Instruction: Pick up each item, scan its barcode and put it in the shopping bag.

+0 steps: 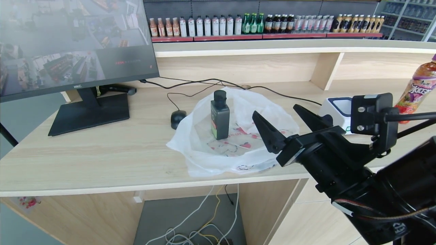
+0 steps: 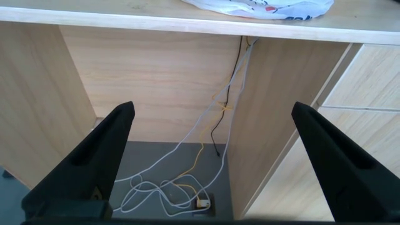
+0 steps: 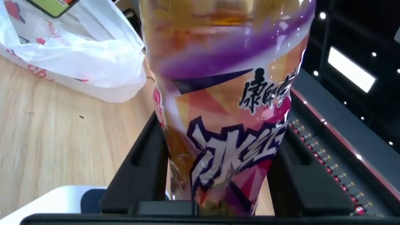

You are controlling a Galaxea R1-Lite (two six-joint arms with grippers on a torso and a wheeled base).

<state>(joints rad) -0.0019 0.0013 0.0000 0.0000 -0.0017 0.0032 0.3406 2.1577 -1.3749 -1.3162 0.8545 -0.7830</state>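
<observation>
1. Head view: my left fingers are spread wide and empty at right centre, in front of the white shopping bag in the middle of the tabletop. A black bottle stands upright in the bag. The mouse lies just left of it and the scanner is to its right. The drink bottle tilts at the right edge.
2. Left wrist view: these fingers gape toward hanging cables under the tabletop.
3. Right wrist view: my right fingers clamp the drink bottle, near the bag.
</observation>
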